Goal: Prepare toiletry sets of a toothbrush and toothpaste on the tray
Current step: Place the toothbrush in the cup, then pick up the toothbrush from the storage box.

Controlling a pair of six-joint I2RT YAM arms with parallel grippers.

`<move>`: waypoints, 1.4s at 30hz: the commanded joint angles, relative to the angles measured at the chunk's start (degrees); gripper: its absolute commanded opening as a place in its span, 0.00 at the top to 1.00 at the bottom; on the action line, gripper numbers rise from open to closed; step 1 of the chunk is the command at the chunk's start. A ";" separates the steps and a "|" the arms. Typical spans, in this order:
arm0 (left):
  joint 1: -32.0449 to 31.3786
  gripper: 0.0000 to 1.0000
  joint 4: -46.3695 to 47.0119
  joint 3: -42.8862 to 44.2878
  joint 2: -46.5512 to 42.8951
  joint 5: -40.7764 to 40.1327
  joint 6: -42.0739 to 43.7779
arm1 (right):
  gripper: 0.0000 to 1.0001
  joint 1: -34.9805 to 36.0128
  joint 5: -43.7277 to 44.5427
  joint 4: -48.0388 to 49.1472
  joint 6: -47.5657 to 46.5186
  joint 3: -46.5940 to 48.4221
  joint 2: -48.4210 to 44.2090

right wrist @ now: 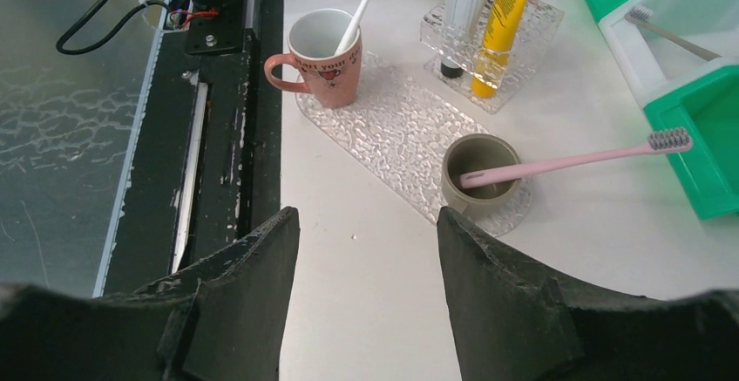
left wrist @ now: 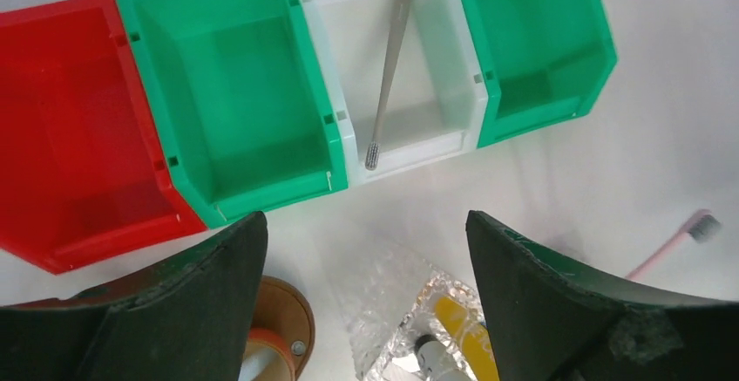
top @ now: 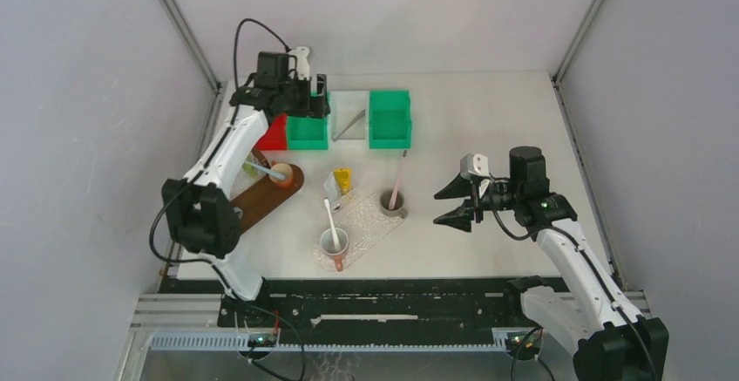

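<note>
left gripper [left wrist: 364,224] hung near white plastic bin [left wrist: 449,67], jaws wide apart, empty | slim grey plastic toothbrush [left wrist: 388,76] lay slanted inside it, bristles at low front lip | looked light, stiff, slick; best pinched mid-handle | right gripper [right wrist: 366,215] likewise parted, holding nothing

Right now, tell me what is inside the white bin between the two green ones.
One grey toothbrush lies inside the white bin, bristles toward its low front lip. Nothing else shows there. Only the floor directly under the brush is hidden.
</note>
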 commanded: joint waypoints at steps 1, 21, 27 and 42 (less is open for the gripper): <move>-3.88 0.15 -10.03 12.09 7.42 -6.10 9.10 | 0.32 -0.17 0.51 0.51 -0.71 1.59 -0.91; -6.64 0.46 -16.68 39.38 36.79 -8.69 13.95 | 0.32 3.62 3.21 0.96 -1.10 1.59 0.85; -6.74 0.52 -15.98 40.01 39.38 -8.20 15.11 | 0.32 4.30 4.09 1.09 -1.16 1.57 0.59; -7.07 0.51 -17.43 40.68 44.18 -7.91 14.83 | 0.32 5.14 5.46 0.18 -2.03 2.09 1.56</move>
